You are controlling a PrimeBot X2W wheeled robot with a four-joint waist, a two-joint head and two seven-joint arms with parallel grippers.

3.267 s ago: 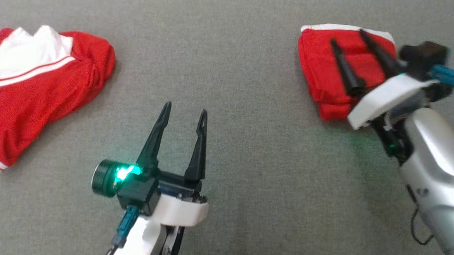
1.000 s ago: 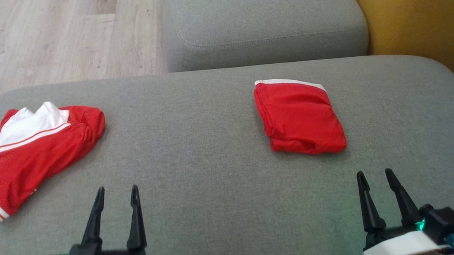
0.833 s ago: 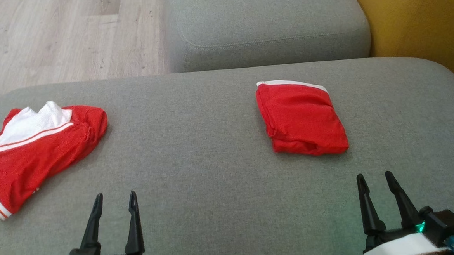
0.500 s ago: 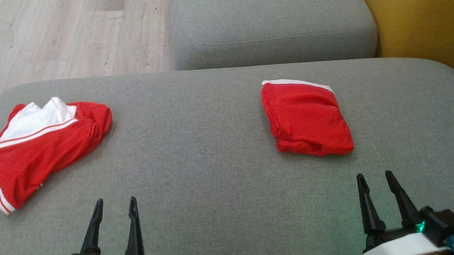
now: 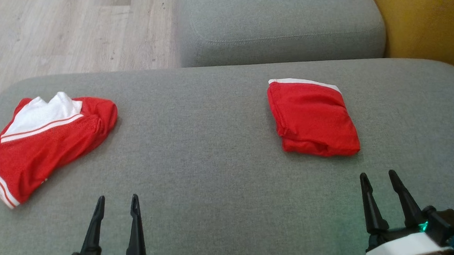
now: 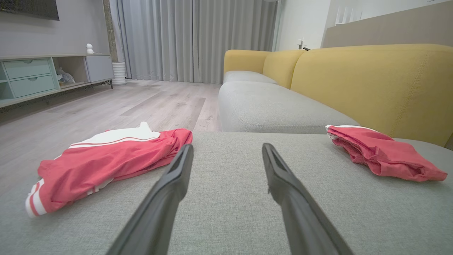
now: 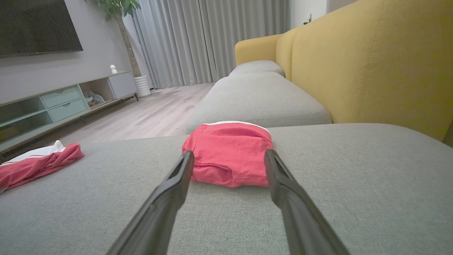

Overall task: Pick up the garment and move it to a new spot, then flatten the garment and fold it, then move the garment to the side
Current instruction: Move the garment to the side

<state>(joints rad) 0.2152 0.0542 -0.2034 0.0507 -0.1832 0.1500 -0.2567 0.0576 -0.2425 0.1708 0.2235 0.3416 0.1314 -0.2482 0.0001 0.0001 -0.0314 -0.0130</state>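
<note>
Open grey cushion (image 5: pixel 210 150) between crumpled garment (image 5: pixel 51 137) (far left) and folded garment (image 5: pixel 313 118), yellow backrest (image 5: pixel 430 29) beyond

1. A folded red garment (image 5: pixel 313 120), with a white band along its far edge, lies flat on the right part of a grey cushion (image 5: pixel 217 162).
2. A crumpled red-and-white garment (image 5: pixel 43 141) lies at the cushion's left end, well apart from the folded one.
3. The left gripper (image 5: pixel 117 198) rises from the bottom edge, its 2 fingers parted and holding nothing.
4. The right gripper (image 5: pixel 377 174), at the lower right, has its fingers parted near the folded garment, not touching it.
5. Beyond lie a second cushion (image 5: pixel 283 25), a wooden floor (image 5: pixel 61 25) and a yellow backrest (image 5: pixel 430 29).
</note>
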